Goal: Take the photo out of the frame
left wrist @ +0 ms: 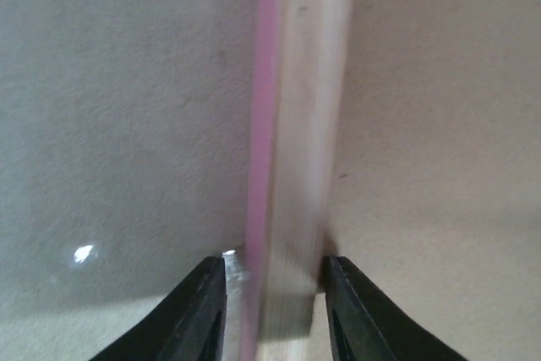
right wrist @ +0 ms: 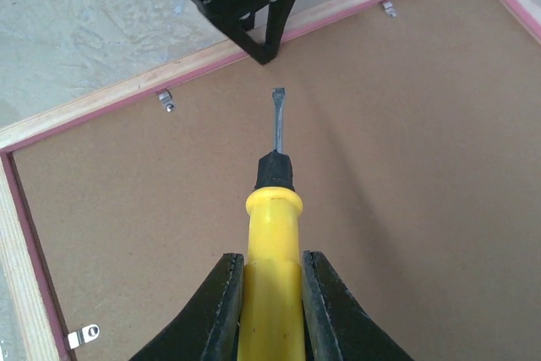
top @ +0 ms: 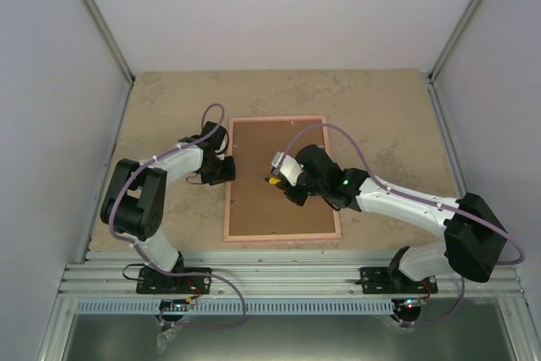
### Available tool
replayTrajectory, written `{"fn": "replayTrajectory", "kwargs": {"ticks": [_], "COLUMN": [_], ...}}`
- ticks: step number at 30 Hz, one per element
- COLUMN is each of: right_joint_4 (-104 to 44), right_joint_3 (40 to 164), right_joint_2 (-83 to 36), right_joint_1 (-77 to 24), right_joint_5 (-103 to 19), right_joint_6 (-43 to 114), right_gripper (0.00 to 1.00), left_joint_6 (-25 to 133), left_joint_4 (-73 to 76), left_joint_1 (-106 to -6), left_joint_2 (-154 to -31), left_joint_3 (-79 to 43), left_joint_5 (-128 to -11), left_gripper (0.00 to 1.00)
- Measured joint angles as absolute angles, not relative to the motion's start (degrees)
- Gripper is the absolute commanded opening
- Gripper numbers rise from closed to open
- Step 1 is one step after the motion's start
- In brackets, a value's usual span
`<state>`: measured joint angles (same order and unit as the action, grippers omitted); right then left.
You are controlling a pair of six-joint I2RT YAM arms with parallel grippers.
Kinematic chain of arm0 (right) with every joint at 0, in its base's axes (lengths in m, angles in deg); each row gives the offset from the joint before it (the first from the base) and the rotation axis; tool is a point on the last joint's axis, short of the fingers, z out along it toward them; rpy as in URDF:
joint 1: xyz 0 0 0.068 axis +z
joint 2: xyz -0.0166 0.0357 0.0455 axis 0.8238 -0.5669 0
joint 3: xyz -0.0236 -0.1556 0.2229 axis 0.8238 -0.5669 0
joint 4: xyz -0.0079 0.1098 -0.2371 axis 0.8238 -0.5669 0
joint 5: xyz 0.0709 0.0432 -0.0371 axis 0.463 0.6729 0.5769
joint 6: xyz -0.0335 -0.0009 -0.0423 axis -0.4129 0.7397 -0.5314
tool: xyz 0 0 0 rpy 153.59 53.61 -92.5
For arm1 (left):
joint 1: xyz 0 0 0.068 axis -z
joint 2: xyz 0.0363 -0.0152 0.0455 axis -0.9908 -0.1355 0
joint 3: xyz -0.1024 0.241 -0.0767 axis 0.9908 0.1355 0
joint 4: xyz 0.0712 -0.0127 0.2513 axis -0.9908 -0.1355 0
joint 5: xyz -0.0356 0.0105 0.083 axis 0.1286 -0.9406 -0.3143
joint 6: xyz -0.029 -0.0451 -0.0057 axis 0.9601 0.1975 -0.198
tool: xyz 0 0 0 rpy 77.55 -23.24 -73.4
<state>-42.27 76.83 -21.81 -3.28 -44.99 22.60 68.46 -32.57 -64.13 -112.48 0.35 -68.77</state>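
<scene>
Now, frame (top: 279,237): flat and face down mid-tabletop (top: 169,107), brown backing board (top: 279,200) up inside tan wood rails.
Left claw (left wrist: 275,266): narrow, one finger either side of the frame's left rail; the board-side finger touches the wood, but I cannot tell if it's a true pinch.
Right claw (right wrist: 272,264): clamped on a yellow-handled screwdriver (right wrist: 272,209).
Screwdriver tip: pointing left over the board, just short of the left claw.
Metal tab (right wrist: 166,101): on the board by the left rail.

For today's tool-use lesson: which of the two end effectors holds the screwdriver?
The right end effector grips the yellow screwdriver; the left end effector only straddles a rail of the frame.
</scene>
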Motion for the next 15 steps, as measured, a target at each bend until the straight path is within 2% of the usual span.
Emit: {"fn": "replayTrajectory", "kwargs": {"ticks": [5, 15], "right_joint_4": [-41.3, -40.2], "right_joint_3": [76.1, 76.0], "right_joint_2": [-23.0, -26.6], "right_joint_1": [-3.3, -3.3], "right_joint_5": [-43.7, -38.3], "right_joint_6": [22.6, 22.6], "right_gripper": [0.01, 0.0], "left_joint_6": [67.9, 69.7], "left_joint_4": [-32.5, -31.2], "left_joint_1": [-64.1, -63.5], "left_joint_2": [-113.6, -113.9], "left_joint_3": [-0.4, -0.4], "left_joint_5": [-66.8, -64.9], "left_gripper": [0.2, 0.13]}}
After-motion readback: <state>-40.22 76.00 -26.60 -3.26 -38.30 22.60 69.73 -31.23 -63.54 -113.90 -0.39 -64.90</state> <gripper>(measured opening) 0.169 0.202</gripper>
